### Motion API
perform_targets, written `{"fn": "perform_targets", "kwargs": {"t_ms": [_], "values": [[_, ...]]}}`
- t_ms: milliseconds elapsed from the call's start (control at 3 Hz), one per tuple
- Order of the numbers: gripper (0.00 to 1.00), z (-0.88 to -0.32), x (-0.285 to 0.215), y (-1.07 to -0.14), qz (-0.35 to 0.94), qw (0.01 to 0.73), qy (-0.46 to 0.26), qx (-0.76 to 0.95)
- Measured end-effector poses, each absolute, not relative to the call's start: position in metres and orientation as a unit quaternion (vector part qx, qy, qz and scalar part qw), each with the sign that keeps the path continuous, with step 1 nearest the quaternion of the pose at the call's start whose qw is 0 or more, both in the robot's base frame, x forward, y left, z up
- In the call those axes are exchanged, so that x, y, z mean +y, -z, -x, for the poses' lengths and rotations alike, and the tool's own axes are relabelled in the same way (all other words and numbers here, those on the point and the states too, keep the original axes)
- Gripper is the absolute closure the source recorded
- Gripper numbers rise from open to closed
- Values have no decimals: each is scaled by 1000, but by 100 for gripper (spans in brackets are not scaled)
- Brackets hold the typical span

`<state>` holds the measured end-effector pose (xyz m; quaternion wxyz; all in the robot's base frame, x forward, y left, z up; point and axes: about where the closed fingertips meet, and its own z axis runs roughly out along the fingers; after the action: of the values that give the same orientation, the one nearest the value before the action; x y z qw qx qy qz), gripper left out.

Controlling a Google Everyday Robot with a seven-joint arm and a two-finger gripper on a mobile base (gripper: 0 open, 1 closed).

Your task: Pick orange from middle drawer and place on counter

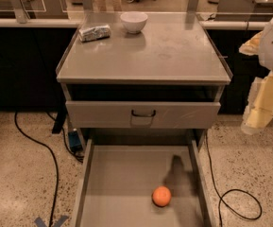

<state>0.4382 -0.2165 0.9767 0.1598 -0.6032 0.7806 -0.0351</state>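
The orange point(161, 196) lies on the floor of the open middle drawer point(122, 188), right of centre and near its front. The counter point(174, 56) is the grey metal top of the cabinet above it. My gripper point(258, 119) hangs at the right edge of the view, beside the cabinet's right side, higher than the upper drawer. It is above and to the right of the orange, well apart from it, and holds nothing that I can see. Its shadow falls on the drawer floor just above the orange.
A white bowl point(134, 21) and a crumpled silver foil packet point(94, 32) stand at the back of the counter. The upper drawer front with a black handle point(143, 113) juts out slightly. Black cables point(51, 160) run over the speckled floor on both sides.
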Motion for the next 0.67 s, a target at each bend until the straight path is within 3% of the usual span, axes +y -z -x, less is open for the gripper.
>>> {"fn": "perform_targets", "kwargs": {"t_ms": [667], "values": [[0, -445, -212, -965, 612, 162, 37, 773]]}}
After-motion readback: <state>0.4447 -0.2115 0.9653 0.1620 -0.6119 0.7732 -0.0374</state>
